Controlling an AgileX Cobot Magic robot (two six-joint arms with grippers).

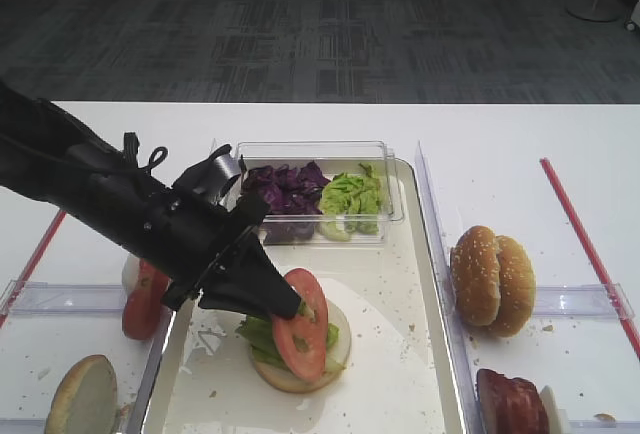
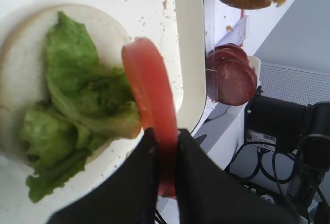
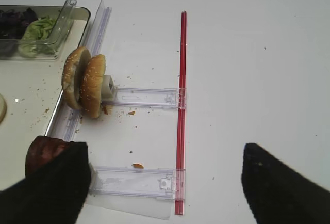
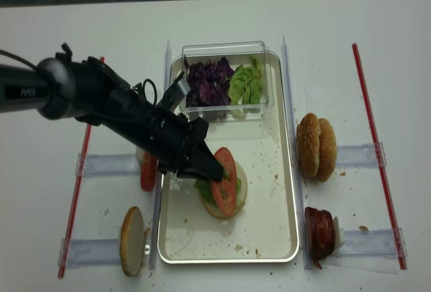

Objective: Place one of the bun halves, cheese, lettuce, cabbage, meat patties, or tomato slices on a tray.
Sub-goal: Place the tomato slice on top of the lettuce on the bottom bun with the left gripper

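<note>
Pinching a smooth round tomato slice (image 2: 149, 87) edgewise, left end effector (image 2: 164, 146) clamped above ruffled lettuce (image 2: 77, 105) on the flat pale bun half (image 2: 26, 43).

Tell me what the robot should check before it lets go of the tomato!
1. Left pincer shut on the tomato slice: ok.
2. Slice over the lettuce and bun half on the tray: ok.
3. Slice lying flat: not ok, it stands on edge, tilted.
4. Slice touching the lettuce: cannot tell.
5. Right pincer away from the tray: ok, it is open above the table, beside the meat patties.
</note>
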